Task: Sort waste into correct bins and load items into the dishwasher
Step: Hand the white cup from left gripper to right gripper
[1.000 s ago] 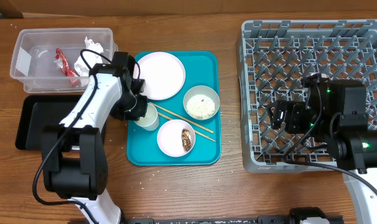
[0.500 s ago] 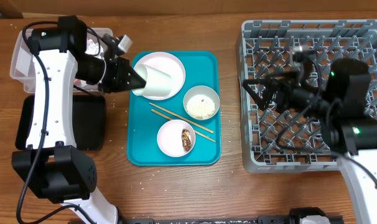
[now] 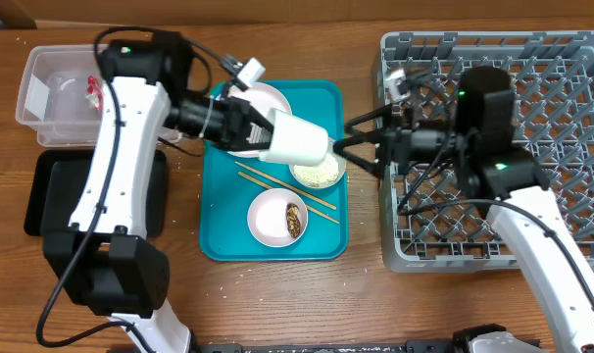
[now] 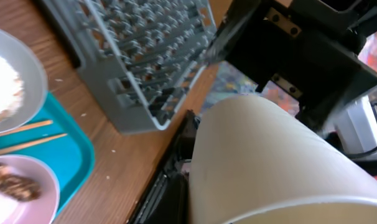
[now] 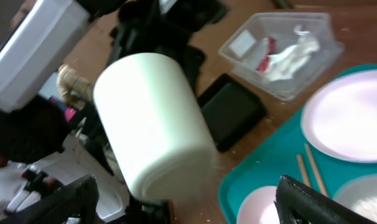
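Note:
My left gripper [image 3: 271, 135] is shut on the small white cup [image 3: 299, 142] and holds it on its side above the teal tray [image 3: 326, 240], base pointing right. My right gripper [image 3: 356, 140] is open, its jaws spread just right of the cup and apart from it. In the right wrist view the cup [image 5: 151, 124] fills the space ahead of the gripper [image 5: 198, 202]. A large plate [image 3: 270, 98], a bowl of rice [image 3: 319, 175], chopsticks [image 3: 289, 192] and a small plate [image 3: 270, 218] with a brown lump [image 3: 294, 222] lie on the tray.
The grey dish rack [image 3: 552, 88] stands at the right under my right arm. The clear tub [image 3: 47, 93] at the back left holds the red wrapper [image 3: 93, 93] and the white napkin [image 5: 294, 50]. The black tray [image 3: 47, 196] lies in front of it.
My left gripper lifted the cup off the tray and swung it right. My right arm moved left from over the rack to face the cup with open jaws.

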`<state>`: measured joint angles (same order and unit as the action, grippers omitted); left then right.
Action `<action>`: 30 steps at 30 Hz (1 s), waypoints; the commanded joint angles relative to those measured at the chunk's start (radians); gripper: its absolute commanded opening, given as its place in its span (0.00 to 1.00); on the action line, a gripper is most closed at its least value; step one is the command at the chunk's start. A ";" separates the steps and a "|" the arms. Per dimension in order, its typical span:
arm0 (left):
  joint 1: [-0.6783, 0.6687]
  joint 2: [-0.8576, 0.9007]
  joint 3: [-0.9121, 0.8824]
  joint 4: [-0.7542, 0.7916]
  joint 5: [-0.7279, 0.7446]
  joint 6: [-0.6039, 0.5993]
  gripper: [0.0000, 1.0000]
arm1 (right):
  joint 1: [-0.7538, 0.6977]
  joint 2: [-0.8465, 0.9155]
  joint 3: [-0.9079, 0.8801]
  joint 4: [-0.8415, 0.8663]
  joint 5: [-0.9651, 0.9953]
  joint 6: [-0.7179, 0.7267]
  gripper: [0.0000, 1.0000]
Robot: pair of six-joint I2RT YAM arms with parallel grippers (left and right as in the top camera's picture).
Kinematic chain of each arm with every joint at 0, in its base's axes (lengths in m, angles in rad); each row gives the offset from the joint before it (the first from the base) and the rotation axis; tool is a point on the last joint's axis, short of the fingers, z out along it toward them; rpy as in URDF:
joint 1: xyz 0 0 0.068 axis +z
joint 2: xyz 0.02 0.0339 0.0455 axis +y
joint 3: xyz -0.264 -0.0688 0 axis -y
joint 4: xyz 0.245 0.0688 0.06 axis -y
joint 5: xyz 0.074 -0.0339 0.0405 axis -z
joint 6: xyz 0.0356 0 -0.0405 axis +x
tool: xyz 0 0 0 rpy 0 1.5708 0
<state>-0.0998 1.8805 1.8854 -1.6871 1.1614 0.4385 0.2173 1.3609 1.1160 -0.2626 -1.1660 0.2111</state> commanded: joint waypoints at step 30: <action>-0.071 -0.006 -0.003 0.019 0.191 0.037 0.04 | 0.093 -0.008 -0.005 0.134 -0.041 0.003 0.59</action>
<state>-0.1631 1.8805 1.8847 -1.6775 1.2915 0.4561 0.3016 1.3605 1.1160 -0.1318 -1.2026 0.2127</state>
